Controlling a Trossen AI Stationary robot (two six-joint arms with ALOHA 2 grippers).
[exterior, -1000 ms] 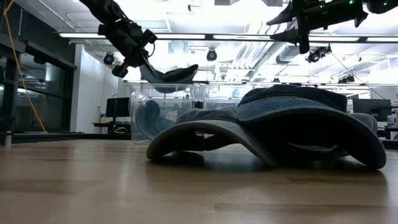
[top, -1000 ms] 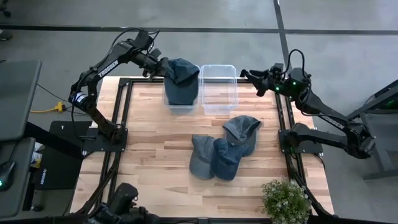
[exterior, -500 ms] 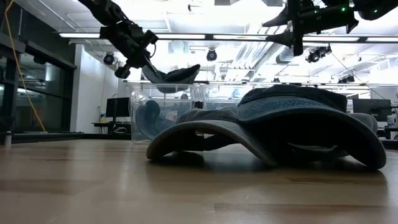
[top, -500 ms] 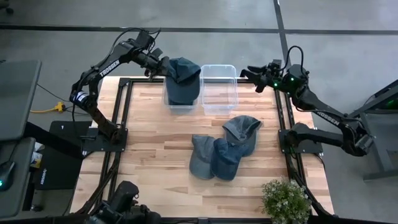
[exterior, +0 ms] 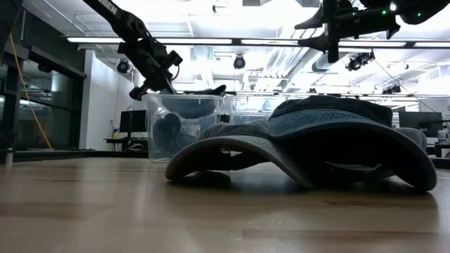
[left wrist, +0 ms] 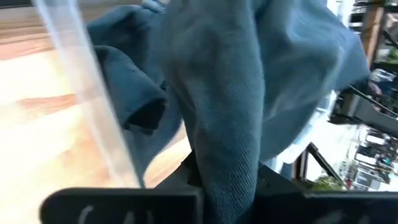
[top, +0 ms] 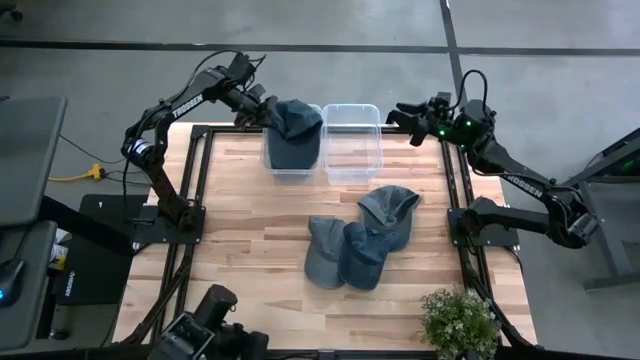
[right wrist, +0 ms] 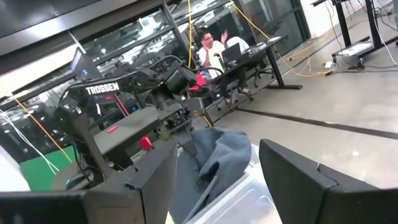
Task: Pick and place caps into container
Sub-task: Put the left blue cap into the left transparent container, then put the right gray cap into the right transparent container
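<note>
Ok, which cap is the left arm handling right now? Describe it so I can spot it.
At the table's far edge stand two clear bins side by side. The left gripper holds a blue denim cap over the left bin, partly draped into it. It is the only cap at the bins; the other caps lie heaped mid-table.

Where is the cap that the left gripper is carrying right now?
In the high view the cap hangs in the left gripper over the left bin at the table's far edge, beside the empty right bin.

Overhead camera straight down on my bench [top: 240, 250], low camera level across it, my wrist cameras close, all sharing the bins [top: 351, 140].
</note>
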